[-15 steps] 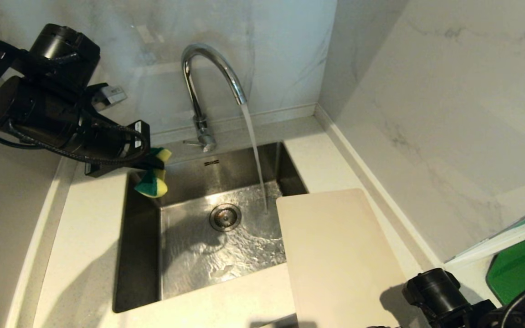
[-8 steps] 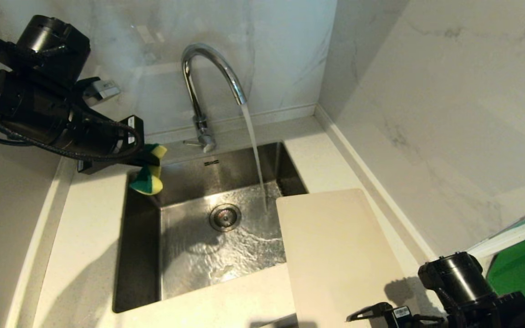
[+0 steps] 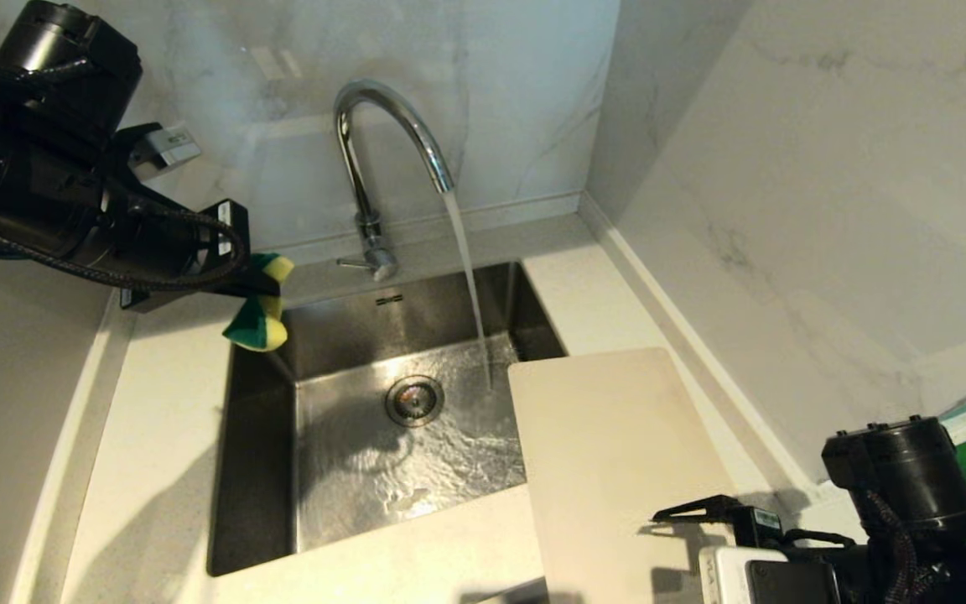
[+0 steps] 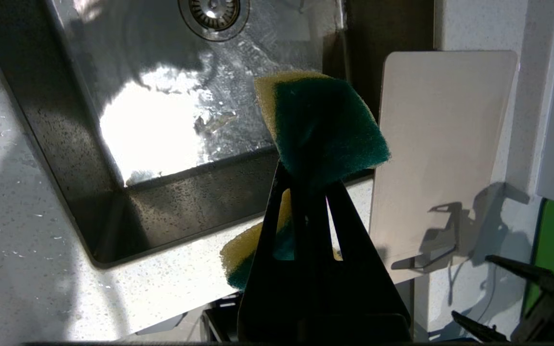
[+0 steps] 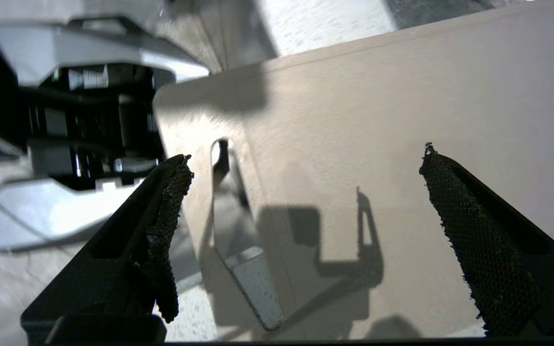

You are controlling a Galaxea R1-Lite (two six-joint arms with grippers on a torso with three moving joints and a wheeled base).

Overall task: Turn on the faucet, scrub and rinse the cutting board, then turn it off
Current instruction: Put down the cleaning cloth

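Right gripper (image 5: 301, 192): nearest; jaws wide open, above the slot end of the board (image 3: 617, 470), not touching.
Risk: a grip on that near end alone could let the smooth, flat board swing or slip out; a push could slide it further over the sink.

Board: flat on the counter (image 3: 156, 470) right of the sink (image 3: 261, 470), far corner overhanging the basin, dry.

Sink: holds running water over the drain (image 3: 414, 399); nothing else in it.

Left gripper (image 4: 306, 192): over the sink's far left corner, jaws clamped on a sponge (image 3: 257, 323), which folds.
Risk: folded sponge gives poor scrubbing contact.

Faucet (image 3: 382, 151): at the back, running.
Risk: stream striking a tilted board may splash the counter.
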